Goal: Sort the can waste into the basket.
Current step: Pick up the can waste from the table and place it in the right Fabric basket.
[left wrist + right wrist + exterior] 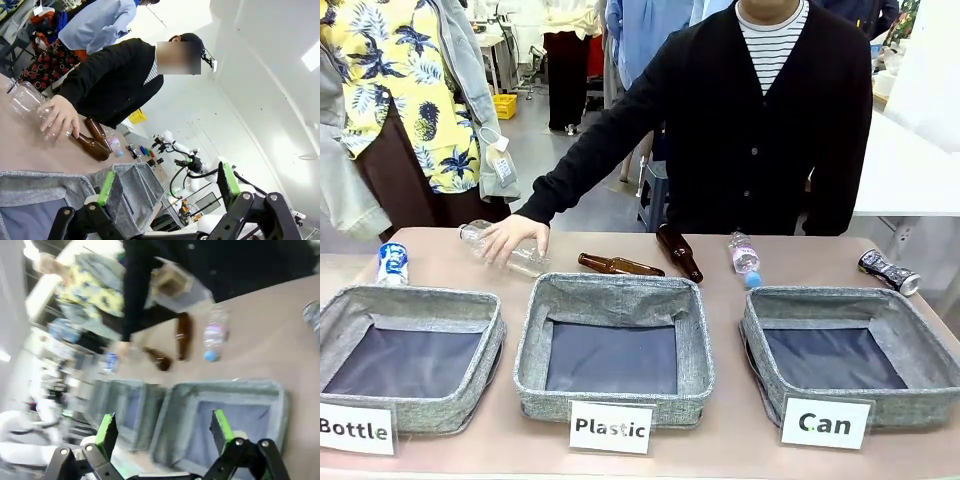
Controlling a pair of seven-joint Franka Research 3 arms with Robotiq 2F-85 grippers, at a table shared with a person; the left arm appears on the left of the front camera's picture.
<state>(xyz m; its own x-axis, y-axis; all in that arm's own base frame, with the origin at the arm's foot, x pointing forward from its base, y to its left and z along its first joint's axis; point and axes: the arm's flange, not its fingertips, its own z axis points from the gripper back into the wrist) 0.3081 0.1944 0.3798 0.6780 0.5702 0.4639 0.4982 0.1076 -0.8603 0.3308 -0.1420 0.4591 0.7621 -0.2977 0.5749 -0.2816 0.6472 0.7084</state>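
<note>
Can waste lies split across the worktop (720,448): the blue-and-white can (392,263) sits at 10 o'clock behind the Bottle bin (420,293), well apart from the Can basket (840,298) at 4 o'clock, so a long carry over two wrong bins risks a misdrop. The person's hand (515,238) on a clear plastic bottle (530,263) close by invites a collision. At 2 o'clock the crushed can (888,271) lies near the edge; a nudge could push it off. Both the left fingers (106,189) and the right fingers (220,426) stand spread, empty.

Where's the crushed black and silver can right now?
In the front view, the crushed can lies far right, just behind the Can basket, right of the small plastic bottle.
</note>
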